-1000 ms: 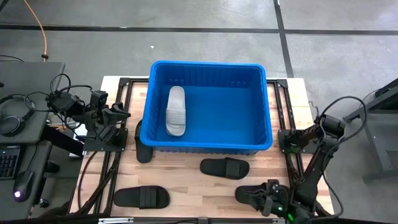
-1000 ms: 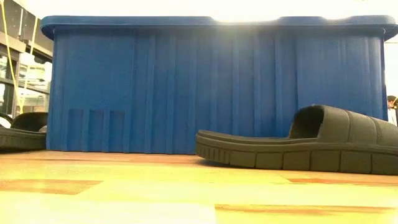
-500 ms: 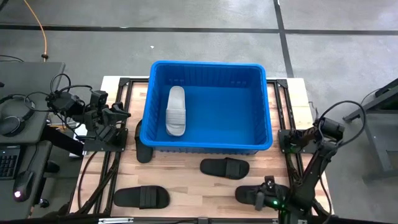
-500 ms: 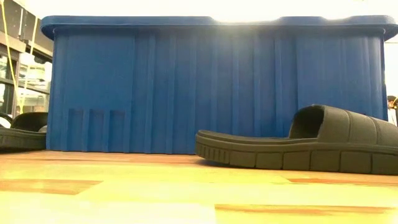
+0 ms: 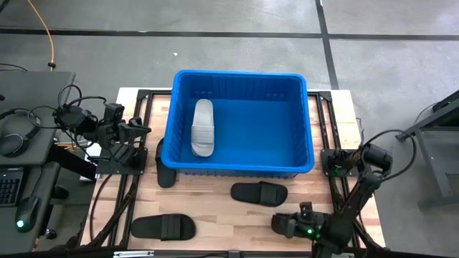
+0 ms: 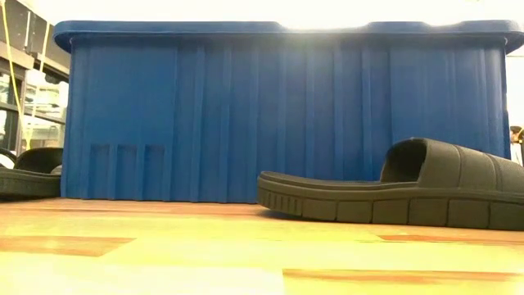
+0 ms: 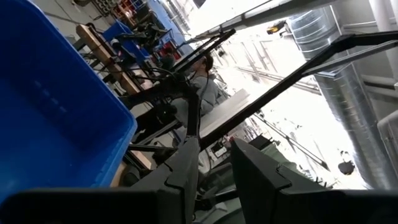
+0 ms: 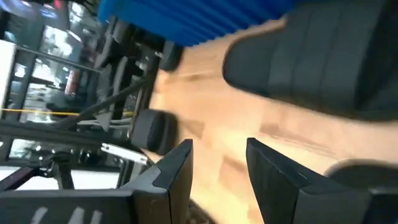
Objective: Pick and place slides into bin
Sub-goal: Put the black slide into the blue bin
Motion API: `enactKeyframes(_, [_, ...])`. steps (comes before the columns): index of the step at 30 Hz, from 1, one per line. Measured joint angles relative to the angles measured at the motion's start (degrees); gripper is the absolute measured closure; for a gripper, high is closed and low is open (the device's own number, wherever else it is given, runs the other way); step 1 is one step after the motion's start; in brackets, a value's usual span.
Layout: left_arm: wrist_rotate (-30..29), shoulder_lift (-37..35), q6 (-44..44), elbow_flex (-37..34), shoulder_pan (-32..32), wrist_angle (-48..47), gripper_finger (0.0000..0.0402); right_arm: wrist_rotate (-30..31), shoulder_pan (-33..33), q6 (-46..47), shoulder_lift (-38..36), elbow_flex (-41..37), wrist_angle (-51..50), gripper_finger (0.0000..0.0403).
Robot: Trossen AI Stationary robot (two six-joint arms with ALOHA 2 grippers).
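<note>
The blue bin point(image 5: 240, 161) stands at the back middle of the wooden tabletop point(image 5: 215, 204). Inside it, near its left wall, lies one light grey slide point(image 5: 203, 128), its long axis going from front to back.

Three black slides lie on the tabletop in front of the bin, all with the long axis going left to right: one in the middle point(image 5: 259, 193), one at the front left point(image 5: 163, 226), and one at the front right point(image 5: 287, 224). A fourth dark slide point(image 5: 165, 172) sits at the bin's front left corner, partly hidden.

The right gripper point(image 5: 305, 218) is low over the front right slide, with a moderate gap between its fingers point(image 8: 171, 171), holding nothing. The left gripper point(image 7: 211, 171) waits at the left of the bin, fingers narrowly apart, empty.
</note>
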Motion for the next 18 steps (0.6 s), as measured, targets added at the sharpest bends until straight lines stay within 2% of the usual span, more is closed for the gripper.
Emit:
enactKeyframes(3, [0.0,0.0,-0.4,0.0,0.0,0.0,0.0314,0.3,-0.6,-0.3,1.2,0.0,-1.9,0.0263])
enactKeyframes(7, [-1.1,0.0,-1.1,0.0,0.0,0.0,0.0314,-8.6,-1.9,0.2,3.3,0.0,-6.4,0.0263])
enactKeyframes(18, [-2.1,0.0,-3.8,0.0,0.0,0.0,0.0314,-10.0,-0.3,1.2,3.3,-0.6,-15.3,0.0263])
